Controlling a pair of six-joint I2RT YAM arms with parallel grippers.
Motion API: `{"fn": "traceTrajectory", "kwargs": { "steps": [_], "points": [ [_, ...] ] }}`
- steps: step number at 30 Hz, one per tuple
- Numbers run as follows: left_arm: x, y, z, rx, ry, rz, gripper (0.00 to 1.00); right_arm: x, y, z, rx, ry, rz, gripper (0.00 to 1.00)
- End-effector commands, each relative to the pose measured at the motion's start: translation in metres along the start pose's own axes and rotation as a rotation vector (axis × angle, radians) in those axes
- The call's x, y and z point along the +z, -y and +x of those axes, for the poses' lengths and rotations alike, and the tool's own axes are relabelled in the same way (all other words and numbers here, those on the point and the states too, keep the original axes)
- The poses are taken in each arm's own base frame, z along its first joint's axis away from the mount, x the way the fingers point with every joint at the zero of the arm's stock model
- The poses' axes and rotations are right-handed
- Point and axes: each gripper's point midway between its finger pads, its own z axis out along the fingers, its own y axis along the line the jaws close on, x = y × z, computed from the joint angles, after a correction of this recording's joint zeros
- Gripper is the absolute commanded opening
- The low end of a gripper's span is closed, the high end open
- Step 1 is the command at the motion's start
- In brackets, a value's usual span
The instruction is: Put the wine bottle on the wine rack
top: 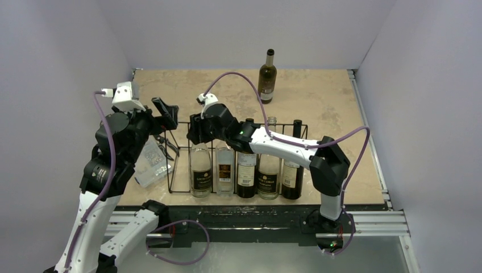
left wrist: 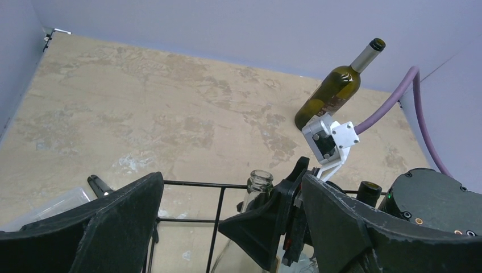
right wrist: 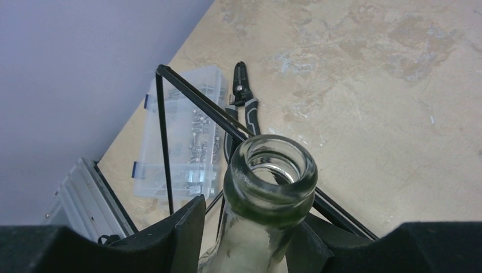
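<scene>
The black wire wine rack (top: 174,149) stands at the table's near middle and holds several upright bottles. The leftmost is a clear bottle (top: 200,165). My right gripper (top: 196,133) is around its neck. In the right wrist view the neck (right wrist: 270,170) stands between the fingers of the right gripper (right wrist: 250,227), with a small gap at the left finger, so the jaws look slightly open. My left gripper (top: 165,114) is open and empty above the rack's left end (left wrist: 193,183). A dark green wine bottle (top: 267,77) stands alone at the back, also in the left wrist view (left wrist: 335,91).
A clear plastic organiser box (top: 150,165) lies left of the rack, also in the right wrist view (right wrist: 182,136). Black pliers (right wrist: 245,96) lie between the box and the rack. The rack's leftmost slot holds no bottle. Walls close in on three sides.
</scene>
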Motion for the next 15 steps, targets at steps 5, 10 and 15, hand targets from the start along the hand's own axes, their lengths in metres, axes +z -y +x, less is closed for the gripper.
{"fn": "traceTrajectory", "kwargs": {
  "steps": [5, 10, 15],
  "points": [
    [0.0, 0.007, -0.007, -0.013, 0.027, 0.034, 0.9, -0.01, -0.004, -0.014, 0.003, 0.036, 0.028, 0.6],
    [-0.001, 0.008, -0.008, -0.014, 0.031, 0.038, 0.9, -0.013, -0.006, -0.018, 0.003, 0.04, 0.03, 0.65],
    [0.0, 0.008, -0.008, -0.014, 0.029, 0.037, 0.9, -0.021, -0.007, -0.025, 0.019, 0.046, 0.039, 0.75]
  ]
}}
